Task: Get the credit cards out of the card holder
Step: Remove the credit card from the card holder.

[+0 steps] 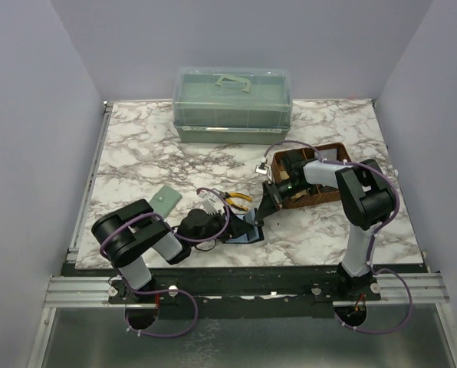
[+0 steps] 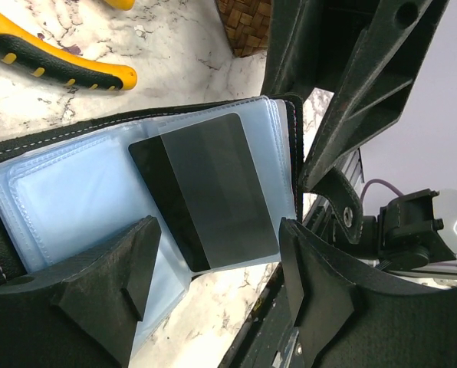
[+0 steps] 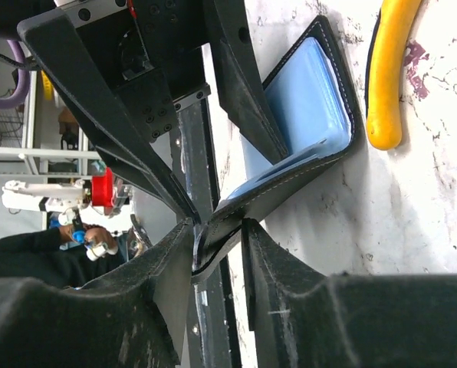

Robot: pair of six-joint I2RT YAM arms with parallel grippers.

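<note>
The holder (image 1: 246, 232) is laid open at the middle of the desk's (image 1: 136, 146) near edge, with its blue-grey clear sleeves (image 2: 67, 199) facing up. One flap is set between the right jaws, which are seen still part open around the black stitched edge in the right wrist view, so the holder is judged about to be steadied on that side. The left jaws are held apart directly over the sleeves, with a finger (image 2: 121, 276) on either side of a single dark grey card (image 2: 205, 192). That card is partly out of its sleeve: a bare dark strip is exposed along one long side, and the rest is veiled by clear plastic. Its long axis is pointed away from the left jaws, slightly tilted, and its near short edge is set between the fingers, just ahead of them. No contact with the card can be made out. The left arm is judged much the nearer for the pull, the right being taken up with the flap. Whether more cards are tucked in the other sleeves cannot be told. Yellow-handled pliers (image 1: 236, 199) are seen just beyond the holder, toward the far edge.
</note>
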